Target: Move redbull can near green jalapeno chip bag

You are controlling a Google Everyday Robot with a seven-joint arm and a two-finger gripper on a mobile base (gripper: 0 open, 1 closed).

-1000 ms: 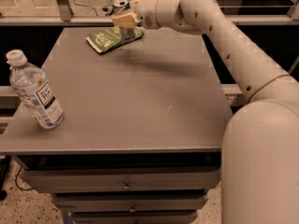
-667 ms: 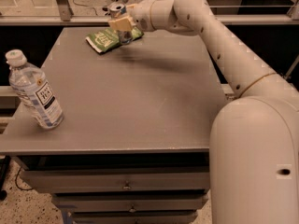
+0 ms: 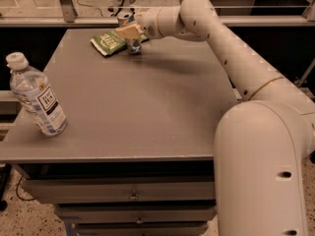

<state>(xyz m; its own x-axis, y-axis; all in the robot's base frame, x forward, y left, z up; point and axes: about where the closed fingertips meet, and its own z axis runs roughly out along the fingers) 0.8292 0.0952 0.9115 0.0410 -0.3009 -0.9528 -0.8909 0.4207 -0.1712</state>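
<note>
No lettering can be read: the water bottle's [image 3: 35, 98] dark label and the green jalapeno chip bag's [image 3: 109, 42] white print are illegible. The gripper [image 3: 129, 32] clasps the redbull can [image 3: 133, 46] at the desk's [image 3: 147, 112] far end, just beside the bag.

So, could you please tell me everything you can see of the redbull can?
The redbull can is a slim, silvery metal can, roughly upright near the table's far edge. The claw is shut around its middle and hides the label, so only the top and base show. Its base is close beside the green jalapeno chip bag; I cannot tell whether they touch.
</note>
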